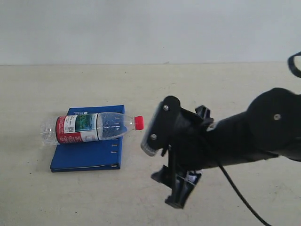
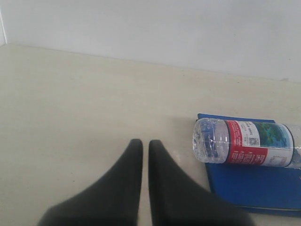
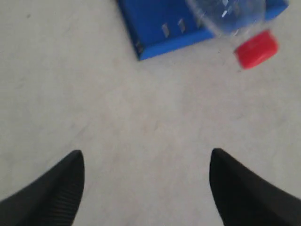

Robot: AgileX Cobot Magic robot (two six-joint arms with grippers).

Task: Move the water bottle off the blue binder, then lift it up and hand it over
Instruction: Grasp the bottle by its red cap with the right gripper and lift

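Note:
The water bottle (image 1: 91, 127) lies on its side across the blue binder (image 1: 87, 157), its red cap (image 1: 139, 122) sticking out past the binder's ring edge. My right gripper (image 1: 168, 188) hangs open over bare table to the right of the cap, touching nothing. In the right wrist view the right gripper (image 3: 146, 154) is wide open, with the cap (image 3: 256, 49) and the binder's corner (image 3: 160, 23) ahead of it. My left gripper (image 2: 146, 143) is shut and empty, with the bottle's base (image 2: 211, 141) and the binder (image 2: 254, 183) just off to one side of it. It does not show in the exterior view.
The beige tabletop (image 1: 211, 84) runs back to a plain white wall (image 1: 150, 28). A black cable (image 1: 240, 197) trails from the right arm toward the front edge. Nothing else stands on the table.

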